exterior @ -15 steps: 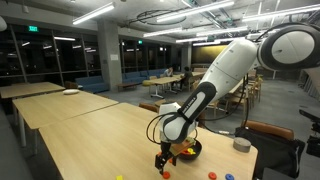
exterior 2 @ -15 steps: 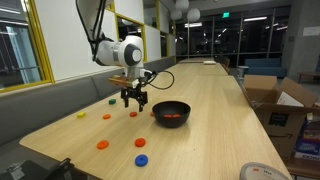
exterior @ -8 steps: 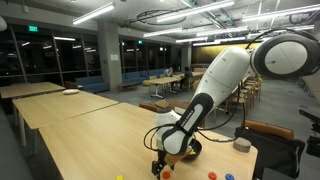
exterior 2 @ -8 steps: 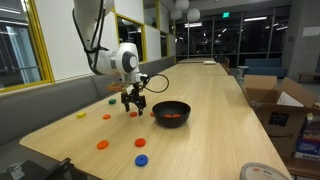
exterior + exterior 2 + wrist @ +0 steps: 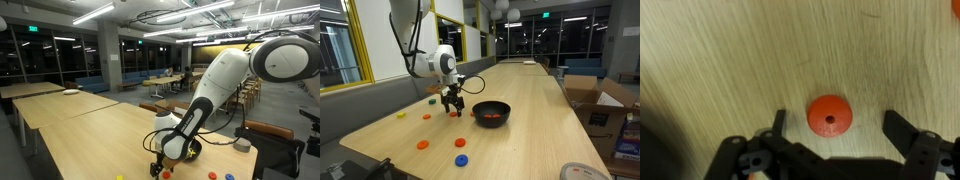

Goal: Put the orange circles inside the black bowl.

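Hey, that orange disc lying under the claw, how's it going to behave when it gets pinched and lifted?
The orange disc looks flat, thin and rigid, so it probably won't flex. It likely weighs little. Lying flat on the table inside the open claw, its low edge may slip out of a pinch.

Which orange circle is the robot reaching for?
On the long wooden table, find the black bowl. Beside it hangs the open gripper. The orange circle lies right under it, between its fingers, while other orange circles on the table lie farther off.
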Robot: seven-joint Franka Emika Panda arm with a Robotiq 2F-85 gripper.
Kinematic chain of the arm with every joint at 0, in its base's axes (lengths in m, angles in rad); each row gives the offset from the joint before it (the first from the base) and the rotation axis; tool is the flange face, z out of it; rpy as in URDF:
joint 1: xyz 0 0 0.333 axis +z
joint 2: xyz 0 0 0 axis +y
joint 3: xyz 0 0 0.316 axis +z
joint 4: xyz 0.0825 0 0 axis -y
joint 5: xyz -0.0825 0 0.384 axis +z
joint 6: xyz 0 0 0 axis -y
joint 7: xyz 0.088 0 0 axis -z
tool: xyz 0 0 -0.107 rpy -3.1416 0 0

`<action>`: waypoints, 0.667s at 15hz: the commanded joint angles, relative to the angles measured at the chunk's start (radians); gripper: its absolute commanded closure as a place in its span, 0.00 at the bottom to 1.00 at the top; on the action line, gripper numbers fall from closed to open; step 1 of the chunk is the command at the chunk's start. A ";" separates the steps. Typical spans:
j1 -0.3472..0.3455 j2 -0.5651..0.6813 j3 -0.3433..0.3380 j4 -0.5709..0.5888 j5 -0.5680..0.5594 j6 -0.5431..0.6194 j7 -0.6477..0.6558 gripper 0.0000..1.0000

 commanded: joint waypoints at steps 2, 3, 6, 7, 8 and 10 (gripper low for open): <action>0.009 -0.045 -0.008 -0.031 0.007 0.015 0.037 0.00; 0.009 -0.052 -0.009 -0.037 0.007 0.014 0.042 0.00; -0.001 -0.066 0.000 -0.049 0.014 0.008 0.040 0.00; -0.008 -0.068 0.007 -0.053 0.020 0.004 0.033 0.00; -0.016 -0.070 0.015 -0.058 0.028 0.002 0.023 0.00; -0.041 -0.076 0.038 -0.067 0.055 -0.001 -0.006 0.00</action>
